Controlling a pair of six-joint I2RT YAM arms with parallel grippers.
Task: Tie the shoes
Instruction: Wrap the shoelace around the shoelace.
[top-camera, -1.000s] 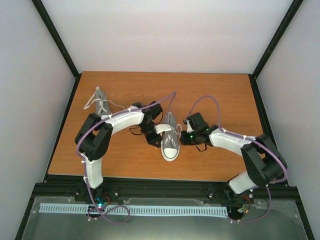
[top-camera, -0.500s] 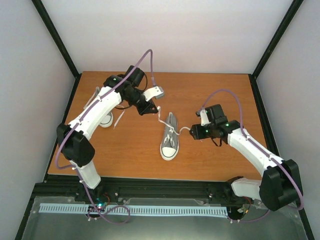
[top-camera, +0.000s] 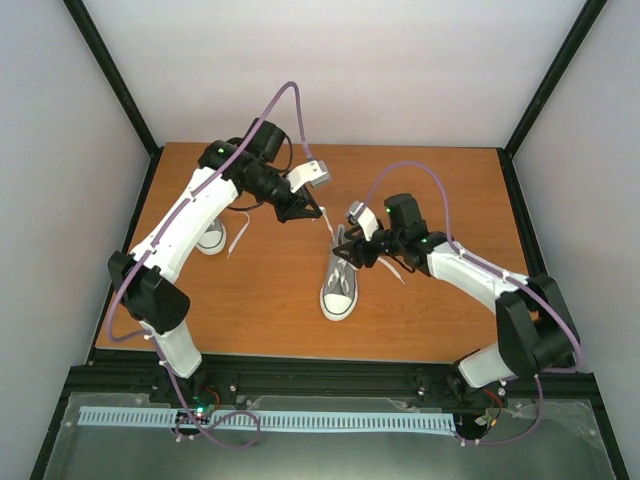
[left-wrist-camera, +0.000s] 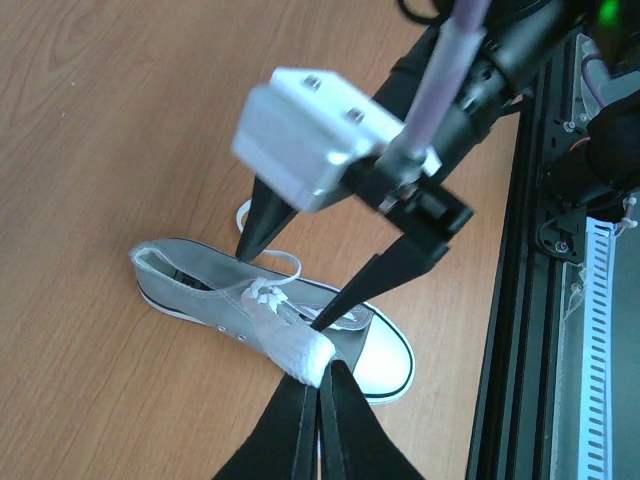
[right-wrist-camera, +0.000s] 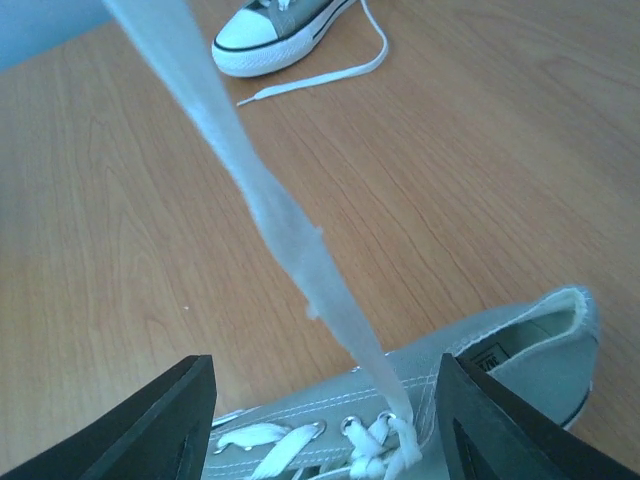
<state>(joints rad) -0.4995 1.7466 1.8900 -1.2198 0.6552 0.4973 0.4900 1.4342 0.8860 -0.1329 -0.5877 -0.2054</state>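
Your left gripper (left-wrist-camera: 318, 382) is clamped on a flat white lace (right-wrist-camera: 268, 212), taut above the small grey canvas sneaker (top-camera: 338, 290) centred on the brown wooden table (top-camera: 450, 190); the right gripper (right-wrist-camera: 322, 400) gapes empty astride that strand; judge it limp and slippery, the shoe light; pinch near the eyelets.

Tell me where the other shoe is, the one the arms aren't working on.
In the top view the other shoe lies toward the left of the table, partly under the left arm, well left of the centre shoe.
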